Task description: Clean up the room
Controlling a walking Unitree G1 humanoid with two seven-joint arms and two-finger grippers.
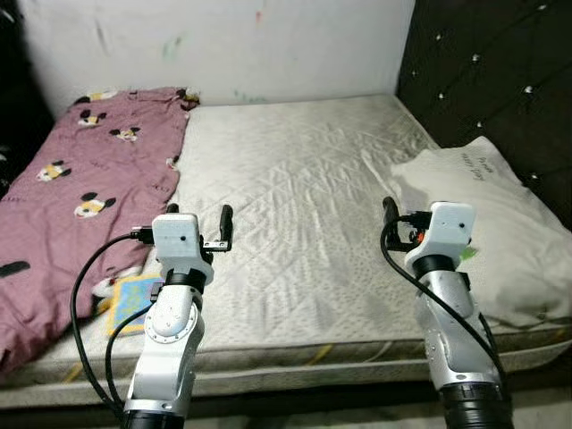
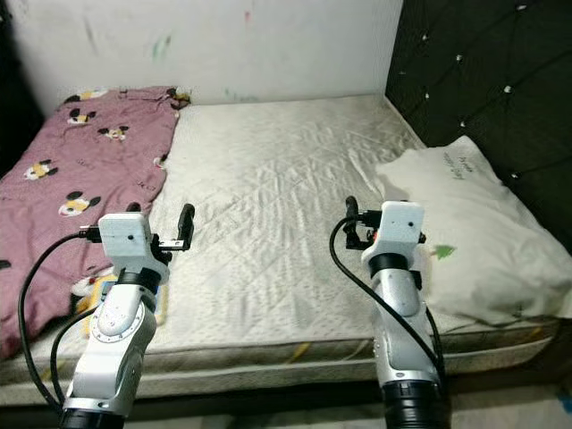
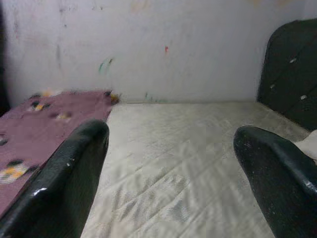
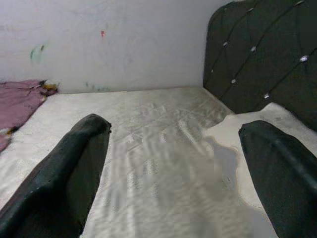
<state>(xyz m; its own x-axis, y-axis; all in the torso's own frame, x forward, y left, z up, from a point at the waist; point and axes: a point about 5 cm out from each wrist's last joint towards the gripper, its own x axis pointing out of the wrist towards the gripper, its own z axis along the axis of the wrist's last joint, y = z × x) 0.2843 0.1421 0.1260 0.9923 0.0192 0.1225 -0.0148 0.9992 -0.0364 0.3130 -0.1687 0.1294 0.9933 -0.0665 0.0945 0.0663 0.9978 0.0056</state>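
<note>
Now both arms are raised over the near part of a bed (image 1: pixel 295 179) with a bare quilted mattress. The left gripper (image 1: pixel 198 223) is above the near left part of the mattress, beside the edge of a pink blanket (image 1: pixel 85 179); its jaws are apart and hold nothing, and in the left wrist view the two black fingers (image 3: pixel 64 183) stand wide with the mattress between them. The right gripper (image 2: pixel 351 219) is above the near right part, close to a white pillow (image 1: pixel 487 223); its jaws are also apart and empty, as the right wrist view shows.

The pink blanket, with a cartoon mouse print, lies spread over the left side of the bed, from the far wall to the near edge. The white pillow lies on the right side, against a dark tufted headboard (image 1: pixel 500 80). A small colourful flat thing (image 1: pixel 134 299), yellow and blue, lies on the mattress at the near left, partly behind the left arm; what it is I cannot tell. The far wall (image 1: pixel 223 45) is white with some small coloured marks.
</note>
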